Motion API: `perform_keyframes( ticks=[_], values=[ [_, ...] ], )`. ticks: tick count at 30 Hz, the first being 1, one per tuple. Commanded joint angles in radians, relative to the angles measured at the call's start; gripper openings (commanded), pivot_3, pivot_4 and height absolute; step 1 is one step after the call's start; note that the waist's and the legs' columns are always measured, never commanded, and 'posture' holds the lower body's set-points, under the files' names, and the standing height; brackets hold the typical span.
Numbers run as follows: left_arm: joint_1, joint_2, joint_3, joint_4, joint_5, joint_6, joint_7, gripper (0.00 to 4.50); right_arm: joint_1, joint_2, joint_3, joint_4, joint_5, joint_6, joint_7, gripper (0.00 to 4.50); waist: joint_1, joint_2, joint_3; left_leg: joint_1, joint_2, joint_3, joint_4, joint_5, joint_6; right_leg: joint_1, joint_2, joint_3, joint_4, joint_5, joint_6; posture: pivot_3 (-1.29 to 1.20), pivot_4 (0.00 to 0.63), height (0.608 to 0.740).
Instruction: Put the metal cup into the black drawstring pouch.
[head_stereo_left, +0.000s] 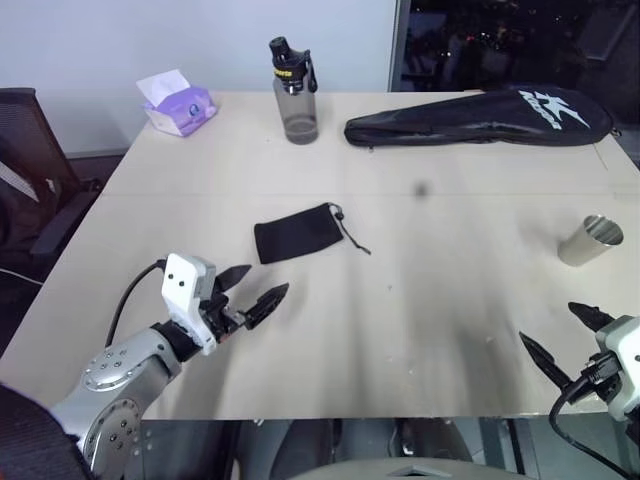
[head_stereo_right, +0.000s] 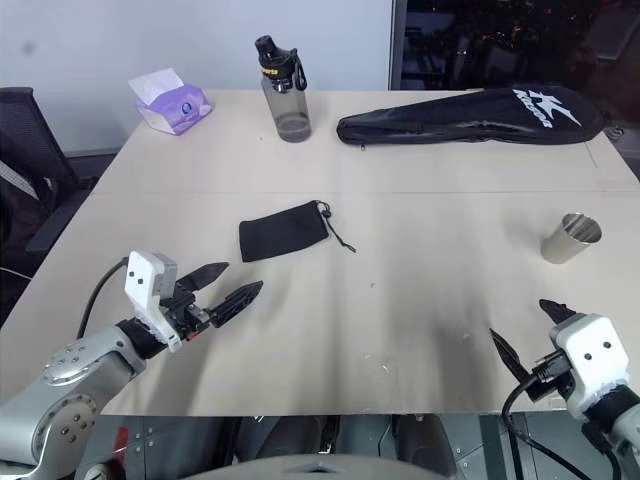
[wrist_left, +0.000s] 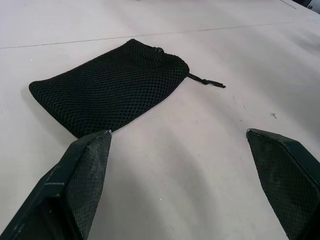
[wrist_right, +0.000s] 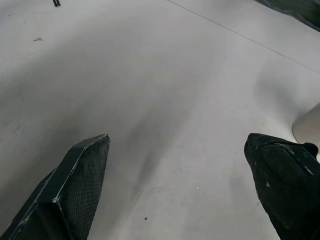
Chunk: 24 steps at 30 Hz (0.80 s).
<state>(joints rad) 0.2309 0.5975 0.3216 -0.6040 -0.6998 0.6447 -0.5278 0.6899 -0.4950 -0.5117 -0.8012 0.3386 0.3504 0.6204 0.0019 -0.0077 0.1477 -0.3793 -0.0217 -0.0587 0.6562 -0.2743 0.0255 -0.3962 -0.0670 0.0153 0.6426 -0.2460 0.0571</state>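
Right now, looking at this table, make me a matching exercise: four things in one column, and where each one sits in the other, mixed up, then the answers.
Things:
1. metal cup
2. black pouch
3. tissue box
4. racket case

Places:
A. far left corner of the table
B. lying flat near the middle, just ahead of the left gripper
C. along the far edge, on the right
D. right side, ahead of the right gripper

Pairs: 1-D, 2-B, 3-A, 4-C

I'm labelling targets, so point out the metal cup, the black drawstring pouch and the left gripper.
metal cup (head_stereo_left: 588, 243), left eye view, its side wall.
black drawstring pouch (head_stereo_left: 294, 233), left eye view, fabric middle.
left gripper (head_stereo_left: 252, 288), left eye view, between fingertips.
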Motion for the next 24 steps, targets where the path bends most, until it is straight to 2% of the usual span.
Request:
perform_keyframes(
  ticks=[1, 4, 6, 10, 13, 18, 20, 24],
  values=[
    [-0.057, 0.011, -0.005, -0.049, -0.005, 0.046, 0.057, 4.47, 0.006, 0.003, -0.029, 0.001, 0.033, -0.039, 0.026, 4.50, 0.003, 0.000, 0.000, 0.000, 0.000, 0.000, 0.000, 0.000, 0.000, 0.000, 0.000, 0.000, 0.000, 0.000, 0.000, 0.00, 0.150, 0.740],
    [-0.240, -0.011, -0.110, -0.077, 0.074, 0.231, 0.291, 4.47, -0.019, -0.007, 0.004, -0.001, 0.068, -0.077, 0.075, 4.50, 0.020, -0.001, 0.001, 0.000, 0.000, -0.002, 0.002, 0.000, 0.000, 0.001, 0.000, -0.001, 0.000, 0.000, 0.000, 0.00, 0.150, 0.740],
    [-0.366, -0.065, -0.136, -0.074, 0.064, 0.372, 0.413, 4.47, -0.052, -0.038, 0.023, -0.027, 0.105, -0.044, 0.090, 4.50, 0.018, -0.001, 0.001, 0.000, -0.001, -0.003, 0.004, 0.000, 0.000, 0.004, 0.001, -0.004, 0.000, 0.001, 0.002, 0.00, 0.150, 0.740],
    [-0.685, -0.219, -0.198, 0.041, 0.114, 0.718, 0.603, 4.47, -0.147, -0.113, 0.030, -0.073, 0.177, 0.040, 0.074, 4.50, 0.012, -0.006, 0.004, -0.001, -0.002, -0.003, 0.008, 0.000, 0.000, 0.004, 0.002, -0.005, 0.001, 0.003, 0.005, 0.00, 0.150, 0.740],
    [-0.825, -0.347, -0.214, 0.152, 0.182, 0.835, 0.679, 4.47, -0.207, -0.143, 0.023, -0.097, 0.212, 0.085, 0.043, 4.50, 0.010, -0.008, 0.005, -0.002, -0.005, -0.005, 0.011, 0.000, 0.000, 0.004, 0.003, -0.006, 0.003, 0.004, 0.006, 0.00, 0.150, 0.740],
    [-0.964, -0.457, -0.241, 0.363, 0.293, 0.837, 0.722, 4.47, -0.297, -0.184, -0.001, -0.152, 0.312, 0.171, -0.020, 4.50, 0.011, -0.009, 0.006, -0.004, -0.007, -0.007, 0.010, 0.002, -0.003, 0.001, 0.004, -0.005, 0.003, 0.004, 0.006, 0.00, 0.150, 0.740],
    [-0.993, -0.449, -0.296, 0.424, 0.353, 0.796, 0.732, 4.47, -0.332, -0.198, -0.010, -0.167, 0.350, 0.197, -0.047, 4.50, 0.011, -0.009, 0.006, -0.005, -0.007, -0.007, 0.010, 0.002, -0.004, 0.000, 0.003, -0.005, 0.003, 0.004, 0.006, 0.00, 0.150, 0.740],
    [-1.037, -0.498, -0.314, 0.522, 0.415, 0.741, 0.735, 4.47, -0.401, -0.244, -0.025, -0.192, 0.425, 0.241, -0.091, 4.50, 0.013, -0.010, 0.007, -0.005, -0.008, -0.007, 0.009, 0.002, -0.004, 0.000, 0.002, -0.003, 0.003, 0.004, 0.006, 0.00, 0.150, 0.740]
  ],
)
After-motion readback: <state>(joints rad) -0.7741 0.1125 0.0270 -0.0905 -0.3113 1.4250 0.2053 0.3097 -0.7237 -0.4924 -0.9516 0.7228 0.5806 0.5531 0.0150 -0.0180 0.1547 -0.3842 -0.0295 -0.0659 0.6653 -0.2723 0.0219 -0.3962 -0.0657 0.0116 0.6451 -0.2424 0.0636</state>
